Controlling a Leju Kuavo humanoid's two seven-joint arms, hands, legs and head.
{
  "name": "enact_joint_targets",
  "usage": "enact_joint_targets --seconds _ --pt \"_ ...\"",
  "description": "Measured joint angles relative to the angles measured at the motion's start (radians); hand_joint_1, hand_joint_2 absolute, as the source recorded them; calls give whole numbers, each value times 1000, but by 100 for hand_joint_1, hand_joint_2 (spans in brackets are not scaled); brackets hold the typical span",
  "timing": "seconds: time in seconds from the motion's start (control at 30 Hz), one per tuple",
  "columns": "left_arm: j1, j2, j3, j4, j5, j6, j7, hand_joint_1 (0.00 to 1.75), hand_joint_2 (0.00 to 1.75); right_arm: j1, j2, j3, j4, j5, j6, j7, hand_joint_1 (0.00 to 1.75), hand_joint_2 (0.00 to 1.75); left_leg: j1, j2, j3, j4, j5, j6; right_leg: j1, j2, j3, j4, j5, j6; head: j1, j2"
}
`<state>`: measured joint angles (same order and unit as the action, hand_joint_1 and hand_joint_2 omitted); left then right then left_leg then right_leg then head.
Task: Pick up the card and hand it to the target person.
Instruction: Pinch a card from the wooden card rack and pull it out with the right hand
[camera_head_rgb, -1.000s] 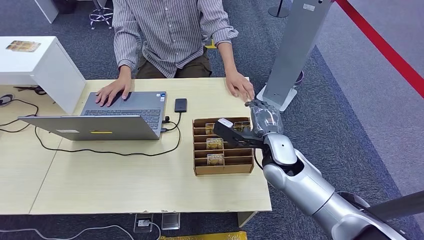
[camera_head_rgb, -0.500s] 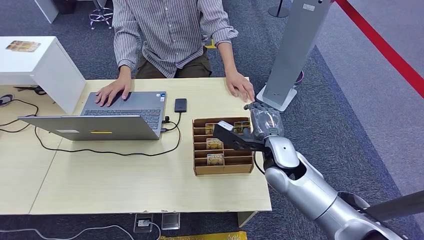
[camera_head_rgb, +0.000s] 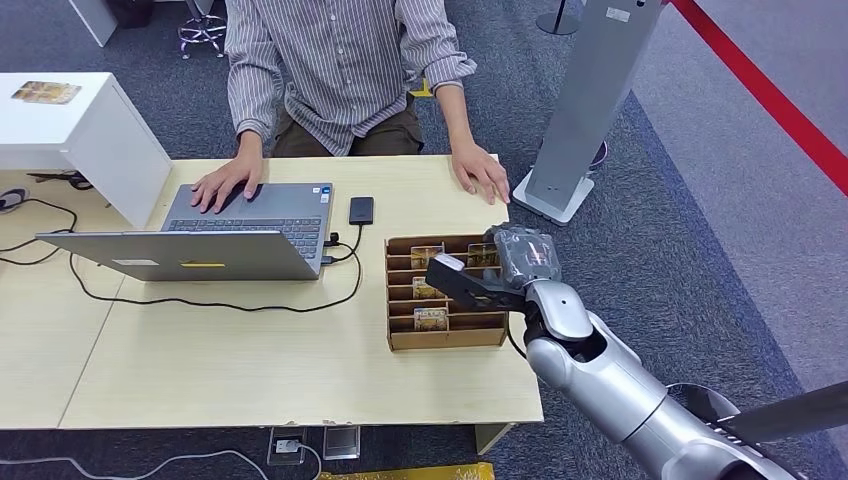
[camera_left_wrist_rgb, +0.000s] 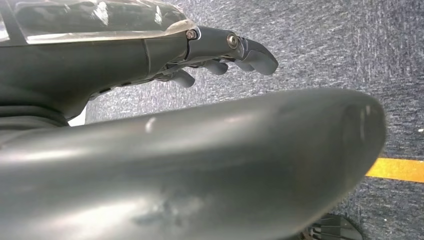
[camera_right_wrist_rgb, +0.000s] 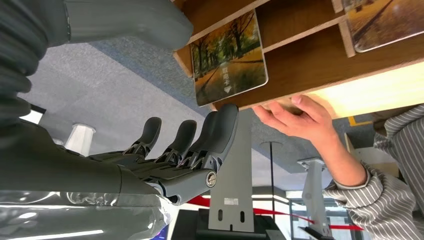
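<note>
Head view is showing my right hand (camera_head_rgb: 520, 258) hovering over the far right corner of the wooden card holder (camera_head_rgb: 445, 338), which is standing on the pale table (camera_head_rgb: 250, 370) near its right edge. I am bringing the hand there because the card (camera_head_rgb: 483, 255) I judge to be my target is standing in the far right slot, just beside my fingers. Right wrist view is showing the fingers (camera_right_wrist_rgb: 212, 137) held apart and stretched out, with the thumb (camera_right_wrist_rgb: 125, 22) on the other side of the same card (camera_right_wrist_rgb: 229, 59); nothing is between them yet, so I am holding nothing. The card is standing upright in its slot, leaning on the divider, and I think this is so that a hand can pinch its free upper edge. Other cards are waiting in the slots to the left and nearer to me.

The person (camera_head_rgb: 345, 70) is sitting at the far side of the table, one hand on the laptop (camera_head_rgb: 240, 225) and the other hand (camera_head_rgb: 480, 172) resting flat on the table just beyond the holder. This second hand is lying close to the holder, so the handing-over path is looking short.

Left wrist view is showing my left hand (camera_left_wrist_rgb: 220, 55) hanging over the grey carpet, its fingers loosely apart and carrying nothing.
</note>
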<state>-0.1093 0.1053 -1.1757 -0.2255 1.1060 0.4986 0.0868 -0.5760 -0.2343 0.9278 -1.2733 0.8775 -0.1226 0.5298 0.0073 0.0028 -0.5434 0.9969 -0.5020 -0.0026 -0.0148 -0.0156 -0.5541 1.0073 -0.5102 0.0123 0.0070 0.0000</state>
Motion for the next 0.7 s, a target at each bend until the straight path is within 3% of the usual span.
enact_joint_targets --seconds 0.7 --pt "0 0 0 0 0 0 -6 0 0 0 16 1 40 -9 -4 -5 76 175 0 0 0 0 0 0 0 0 0 0 0 0 0 0"
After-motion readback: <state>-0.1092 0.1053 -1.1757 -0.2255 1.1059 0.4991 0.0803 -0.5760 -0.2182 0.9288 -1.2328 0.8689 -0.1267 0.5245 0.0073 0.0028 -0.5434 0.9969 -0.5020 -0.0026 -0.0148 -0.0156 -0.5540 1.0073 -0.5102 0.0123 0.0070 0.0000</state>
